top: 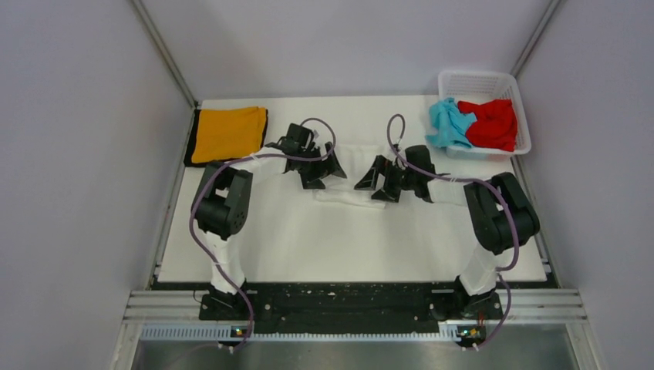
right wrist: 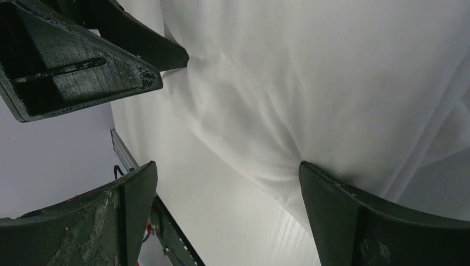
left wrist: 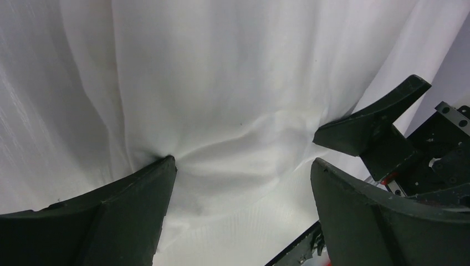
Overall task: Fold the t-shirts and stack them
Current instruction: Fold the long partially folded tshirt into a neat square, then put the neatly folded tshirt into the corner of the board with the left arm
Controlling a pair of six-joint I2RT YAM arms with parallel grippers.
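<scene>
White t-shirt [top: 351,199] lies beneath left jaws and right jaws (both gaping, released).

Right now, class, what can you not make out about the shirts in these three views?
White shirt, top view: white on the white table; left claw and right claw cover its middle, outline lost.
Same shirt, both wrist views: runs off the frame edges.
Blue shirt and red shirt, top view: bunched in the basket; lower parts hidden.
</scene>
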